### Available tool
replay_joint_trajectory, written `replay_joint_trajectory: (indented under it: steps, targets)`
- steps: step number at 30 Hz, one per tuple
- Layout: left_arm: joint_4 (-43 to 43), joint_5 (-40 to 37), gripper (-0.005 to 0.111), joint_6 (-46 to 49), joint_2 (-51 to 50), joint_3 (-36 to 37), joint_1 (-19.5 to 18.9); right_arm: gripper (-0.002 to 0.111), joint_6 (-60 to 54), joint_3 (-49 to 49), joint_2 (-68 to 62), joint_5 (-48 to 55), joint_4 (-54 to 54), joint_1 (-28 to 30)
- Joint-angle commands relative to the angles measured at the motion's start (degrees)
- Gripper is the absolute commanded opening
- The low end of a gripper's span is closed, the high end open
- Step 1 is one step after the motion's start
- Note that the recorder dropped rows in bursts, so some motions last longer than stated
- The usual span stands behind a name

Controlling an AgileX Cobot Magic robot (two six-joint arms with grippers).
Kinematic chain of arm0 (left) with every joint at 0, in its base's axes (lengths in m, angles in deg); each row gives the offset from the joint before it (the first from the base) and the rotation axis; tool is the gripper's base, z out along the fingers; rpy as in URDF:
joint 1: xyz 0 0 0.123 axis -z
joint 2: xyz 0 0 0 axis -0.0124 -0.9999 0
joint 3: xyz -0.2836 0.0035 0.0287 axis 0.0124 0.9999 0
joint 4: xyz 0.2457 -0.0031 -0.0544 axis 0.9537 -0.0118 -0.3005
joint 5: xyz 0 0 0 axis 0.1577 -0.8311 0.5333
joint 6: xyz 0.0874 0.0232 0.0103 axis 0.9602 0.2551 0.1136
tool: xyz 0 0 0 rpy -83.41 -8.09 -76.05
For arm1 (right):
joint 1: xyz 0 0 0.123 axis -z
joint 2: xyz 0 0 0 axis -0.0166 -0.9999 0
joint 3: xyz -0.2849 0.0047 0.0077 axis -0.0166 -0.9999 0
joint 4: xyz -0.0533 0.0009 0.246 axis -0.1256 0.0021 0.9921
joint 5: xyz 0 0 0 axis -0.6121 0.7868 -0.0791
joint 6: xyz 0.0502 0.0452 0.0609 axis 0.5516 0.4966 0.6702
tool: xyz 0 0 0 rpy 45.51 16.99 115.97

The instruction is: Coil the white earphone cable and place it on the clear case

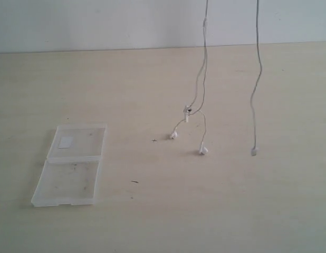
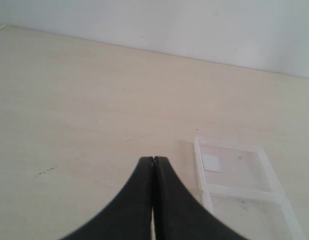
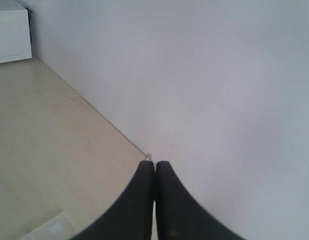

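Note:
The white earphone cable (image 1: 204,79) hangs from above the exterior view in two strands. Its two earbuds (image 1: 174,135) (image 1: 203,151) touch the table, and the plug end (image 1: 254,152) dangles at the right. The clear case (image 1: 70,163) lies open and flat at the left, label on its far half. Neither gripper shows in the exterior view. My right gripper (image 3: 155,164) is high up, facing the wall, shut, with a bit of white cable (image 3: 148,157) sticking out at its tips. My left gripper (image 2: 153,160) is shut, with no cable in its view, above the table beside the case (image 2: 239,172).
A pale wall runs along the table's far edge (image 1: 99,50). A white cabinet (image 3: 12,35) stands in the far corner of the right wrist view. Small dark specks (image 1: 134,182) lie on the wood between the case and the earbuds.

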Motion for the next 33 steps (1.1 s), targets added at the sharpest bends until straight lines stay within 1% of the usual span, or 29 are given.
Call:
replay_joint_trajectory:
  steps: [1,4,10,28,29,31,32,33]
  targets:
    - [-0.3,0.43,0.0,-0.33,0.35,0.11,0.08,0.0,1.29,0.22,0.41,-0.17,1.15,0.11]
    - [-0.3,0.43,0.0,-0.33,0.35,0.11,0.08,0.0,2.96,0.22,0.52,-0.17,2.76,0.11]
    - [-0.3,0.43,0.0,-0.33,0.35,0.11,0.08,0.0,1.91,0.22,0.78,-0.17,6.28,0.11]
    - [-0.15,0.43,0.0,-0.18,0.35,0.11,0.08,0.0,1.91,0.22,0.78,-0.17,6.27,0.11]
    - [1.99,1.82,0.0,2.09,0.35,0.11,0.08,0.0,1.91,0.22,0.78,-0.17,6.27,0.11]
    - [1.98,6.48,0.0,1.85,0.35,0.11,0.08,0.0,1.91,0.22,0.78,-0.17,6.27,0.11]
    - [-0.14,9.37,0.0,-0.44,0.35,0.11,0.08,0.0,1.91,0.22,0.78,-0.17,6.27,0.11]
    - [-3.96,13.94,0.0,-4.95,0.35,0.11,0.08,0.0,1.91,0.22,0.78,-0.17,6.27,0.11]
